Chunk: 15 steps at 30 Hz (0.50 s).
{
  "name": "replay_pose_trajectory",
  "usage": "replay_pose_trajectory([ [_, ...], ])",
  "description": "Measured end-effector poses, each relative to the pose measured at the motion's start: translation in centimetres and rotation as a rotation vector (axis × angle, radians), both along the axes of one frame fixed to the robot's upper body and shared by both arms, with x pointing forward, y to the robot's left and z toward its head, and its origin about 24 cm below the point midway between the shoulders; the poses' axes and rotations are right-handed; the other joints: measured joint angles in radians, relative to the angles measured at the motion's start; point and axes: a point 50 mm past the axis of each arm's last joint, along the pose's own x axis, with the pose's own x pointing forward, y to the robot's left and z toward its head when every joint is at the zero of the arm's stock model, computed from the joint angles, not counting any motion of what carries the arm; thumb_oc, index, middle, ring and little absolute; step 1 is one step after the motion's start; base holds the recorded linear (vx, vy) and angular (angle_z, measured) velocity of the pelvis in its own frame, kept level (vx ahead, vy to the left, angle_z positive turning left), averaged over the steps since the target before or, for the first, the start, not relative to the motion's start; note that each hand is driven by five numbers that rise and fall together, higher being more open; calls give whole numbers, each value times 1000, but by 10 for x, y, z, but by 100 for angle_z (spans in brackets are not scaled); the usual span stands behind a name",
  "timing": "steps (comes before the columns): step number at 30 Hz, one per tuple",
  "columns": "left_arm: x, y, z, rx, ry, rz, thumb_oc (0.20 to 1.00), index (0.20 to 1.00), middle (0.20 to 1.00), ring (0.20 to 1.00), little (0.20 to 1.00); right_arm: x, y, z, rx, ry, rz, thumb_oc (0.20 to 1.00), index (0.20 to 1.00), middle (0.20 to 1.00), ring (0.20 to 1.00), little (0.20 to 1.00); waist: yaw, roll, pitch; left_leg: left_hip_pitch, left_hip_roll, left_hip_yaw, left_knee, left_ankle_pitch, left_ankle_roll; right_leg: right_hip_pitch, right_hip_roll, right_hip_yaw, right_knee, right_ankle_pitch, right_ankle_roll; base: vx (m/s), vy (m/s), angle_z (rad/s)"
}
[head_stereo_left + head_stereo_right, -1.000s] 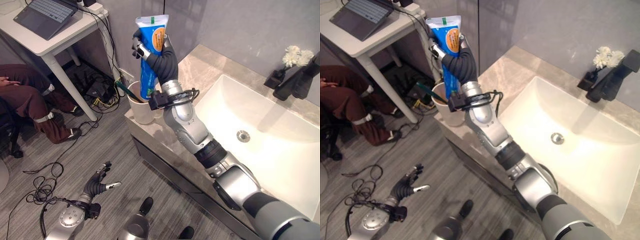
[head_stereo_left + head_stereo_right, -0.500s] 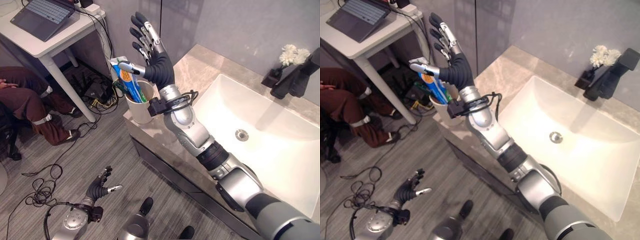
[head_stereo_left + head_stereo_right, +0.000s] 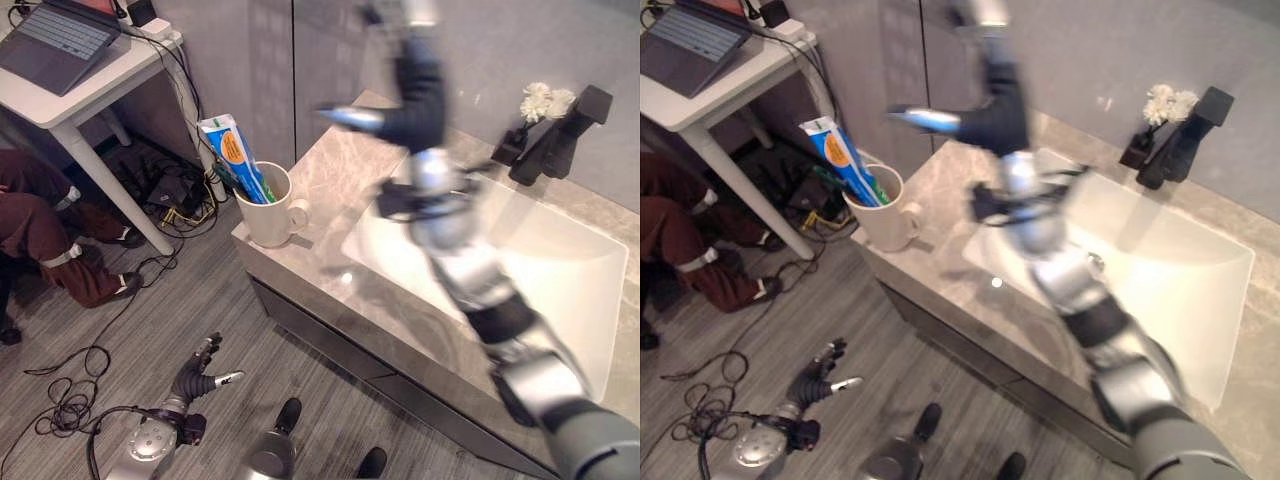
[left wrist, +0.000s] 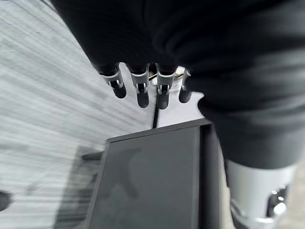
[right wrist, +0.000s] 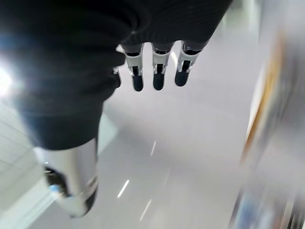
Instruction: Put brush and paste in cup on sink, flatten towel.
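A white cup [image 3: 268, 212] stands on the left end of the marble counter [image 3: 340, 250]. A blue toothpaste tube [image 3: 232, 158] leans in it, with a dark green brush handle [image 3: 222, 173] beside it. My right hand [image 3: 405, 108] is raised above the counter between cup and basin, open, with its thumb pointing towards the cup; its fingers [image 5: 155, 76] are straight and hold nothing. My left hand [image 3: 197, 372] hangs low over the floor, open, with its fingers [image 4: 139, 90] straight.
A white basin [image 3: 590, 262] fills the counter's right part, with a black faucet [image 3: 560, 135] and white flowers [image 3: 540, 100] behind it. To the left, a white table [image 3: 95, 90] carries a laptop [image 3: 55, 35]. A seated person's leg [image 3: 45, 235] and cables lie on the floor.
My right hand let go of the toothpaste, which dropped into the cup, then swung up and right away from it. The camera has shifted.
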Motion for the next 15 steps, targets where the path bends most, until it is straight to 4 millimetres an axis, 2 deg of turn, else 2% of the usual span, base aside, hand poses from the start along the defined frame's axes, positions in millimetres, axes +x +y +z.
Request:
replay_pose_trajectory([
  [1,2,3,11,-5,-54,24,1000,1000,1000,1000,1000,-10,-30,-10,31,0,-112,1000,1000,1000,1000,1000,1,-4,-2,0,1,-2,-1,1,4,0,1,-1,0,0,0,33,19,-4],
  [2,-1,13,22,0,-123,83,1000,1000,1000,1000,1000,-18,-68,-30,84,62,-287,1000,1000,1000,1000,1000,-11,-5,-3,4,-1,0,0,2,5,1,0,8,0,0,0,60,19,-20],
  [4,-7,27,21,16,-117,152,1000,1000,1000,1000,1000,-32,-99,-43,101,90,-458,1000,1000,1000,1000,1000,-59,18,-9,21,2,31,-1,-5,13,-2,2,41,0,2,1,74,34,-44],
  [5,-6,28,21,12,-119,165,1000,1000,1000,1000,1000,-39,-110,-48,98,94,-527,1000,1000,1000,1000,1000,-87,25,-13,28,4,48,-2,-9,16,-5,4,58,0,4,1,34,59,-43],
  [9,-7,24,17,-18,-126,194,1000,1000,1000,1000,1000,-59,-142,-56,143,86,-715,1000,1000,1000,1000,1000,-148,35,-19,53,11,97,-13,-17,22,-14,12,113,0,9,0,18,79,-40],
  [11,-5,18,14,-31,-121,179,1000,1000,1000,1000,1000,-74,-160,-64,171,87,-809,1000,1000,1000,1000,1000,-183,29,-22,66,8,125,-18,-22,29,-22,12,141,0,15,5,-34,157,-40],
  [12,-5,17,13,-28,-116,172,1000,1000,1000,1000,1000,-80,-168,-69,198,96,-855,1000,1000,1000,1000,1000,-185,25,-25,68,7,139,-18,-24,33,-32,10,161,1,18,8,-95,93,-53],
  [15,-20,22,4,1,-47,179,1000,1000,1000,1000,1000,-86,-174,-78,301,88,-913,1000,1000,1000,1000,1000,-225,31,-24,67,-8,193,-18,-28,43,-61,-5,209,1,41,18,-137,99,-52],
])
